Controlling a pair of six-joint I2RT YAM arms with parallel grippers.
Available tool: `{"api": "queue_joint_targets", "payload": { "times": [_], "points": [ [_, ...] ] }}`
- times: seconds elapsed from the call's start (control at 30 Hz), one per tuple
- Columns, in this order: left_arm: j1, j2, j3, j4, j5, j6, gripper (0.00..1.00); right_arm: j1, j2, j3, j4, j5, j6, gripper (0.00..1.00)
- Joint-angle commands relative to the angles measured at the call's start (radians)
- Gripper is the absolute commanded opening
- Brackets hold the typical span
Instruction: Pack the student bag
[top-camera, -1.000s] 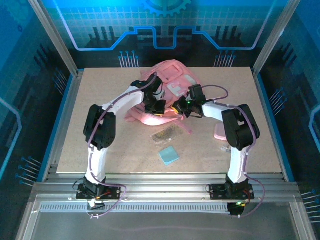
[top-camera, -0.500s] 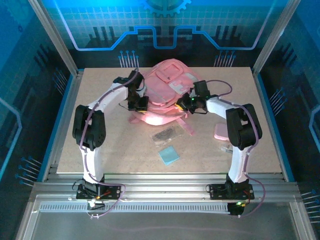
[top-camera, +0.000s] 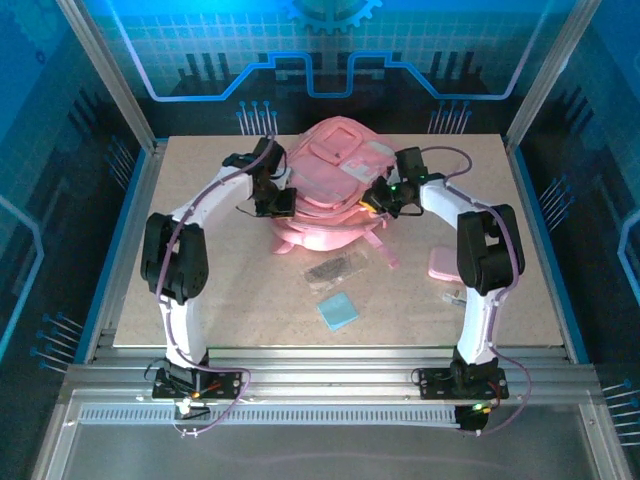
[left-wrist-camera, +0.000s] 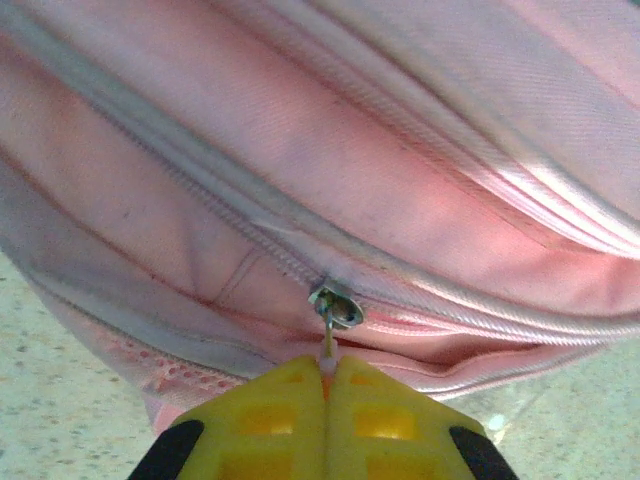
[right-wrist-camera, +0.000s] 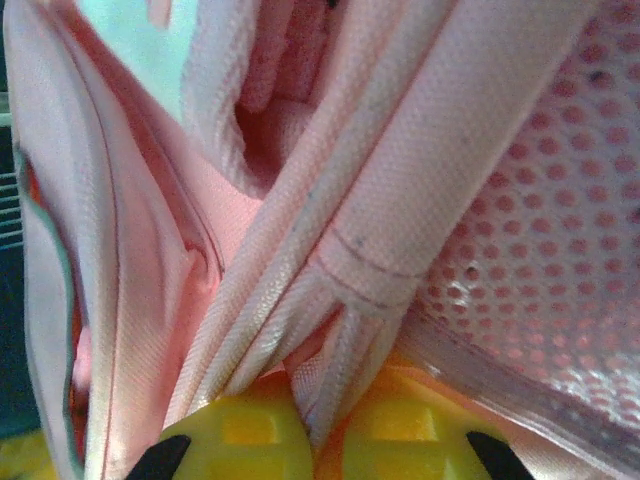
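Left claw (left-wrist-camera: 327, 375) pinches the metal zipper pull (left-wrist-camera: 335, 305), right claw (right-wrist-camera: 318, 415) clamps a pink webbing strap (right-wrist-camera: 370, 250) of the soft pink fabric backpack (top-camera: 335, 175): best pull straight along the teeth

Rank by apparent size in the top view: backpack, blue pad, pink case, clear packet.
1. backpack, clearly largest.
2. clear packet.
3. blue pad, pink case: too alike to rank; the right arm covers part of the case.

Pink student bag (top-camera: 335, 185) at the far centre of the table (top-camera: 200, 300).
The soft backpack sits bunched, lighter pink front pockets facing up, a strap (top-camera: 384, 250) trailing toward the near edge; beside its zipper pull (left-wrist-camera: 336, 306) a gap shows.
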Motion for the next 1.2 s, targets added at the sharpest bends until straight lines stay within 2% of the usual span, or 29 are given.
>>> {"api": "queue_joint_targets", "payload": {
  "times": [0.0,0.07,0.13,0.2,0.33,0.43,0.5,0.63,0.73,1.0,1.07,1.17],
  "points": [
    [-0.085,-0.121,-0.032,-0.043,0.063,-0.071,0.0,-0.075,0.045,0.118,0.011,0.152,-0.049,0.0],
    [-0.132,-0.132,-0.045,0.018,0.114,-0.117,0.0,-0.075,0.058,0.155,-0.014,0.155,-0.054,0.0],
    [-0.168,-0.116,-0.032,0.071,0.153,-0.15,0.0,-0.077,0.065,0.176,-0.033,0.164,-0.058,0.05],
    [-0.197,-0.076,0.007,0.113,0.191,-0.177,0.0,-0.084,0.065,0.181,-0.036,0.171,-0.056,0.16],
    [-0.251,0.064,0.172,0.097,0.216,-0.168,0.0,-0.119,0.027,0.157,-0.052,0.129,-0.048,0.51],
    [-0.262,0.157,0.284,0.049,0.196,-0.142,0.0,-0.135,-0.064,0.071,-0.05,0.108,-0.048,0.63],
    [-0.263,0.193,0.324,0.031,0.178,-0.132,0.0,-0.136,-0.127,0.012,-0.058,0.099,-0.06,0.65],
    [-0.263,0.214,0.329,0.023,0.174,-0.123,0.0,-0.132,-0.234,-0.128,-0.002,0.047,-0.034,0.66],
    [-0.269,0.199,0.308,0.044,0.184,-0.129,0.0,-0.113,-0.258,-0.194,0.068,-0.016,0.012,0.66],
    [-0.297,0.157,0.286,0.084,0.204,-0.149,0.0,0.001,-0.171,-0.205,0.158,-0.014,0.076,0.63],
    [-0.296,0.133,0.261,0.104,0.213,-0.157,0.0,0.012,-0.139,-0.207,0.2,-0.023,0.096,0.57],
    [-0.296,0.103,0.224,0.116,0.196,-0.148,0.0,0.014,-0.137,-0.232,0.258,-0.008,0.118,0.22]
  ]
}}
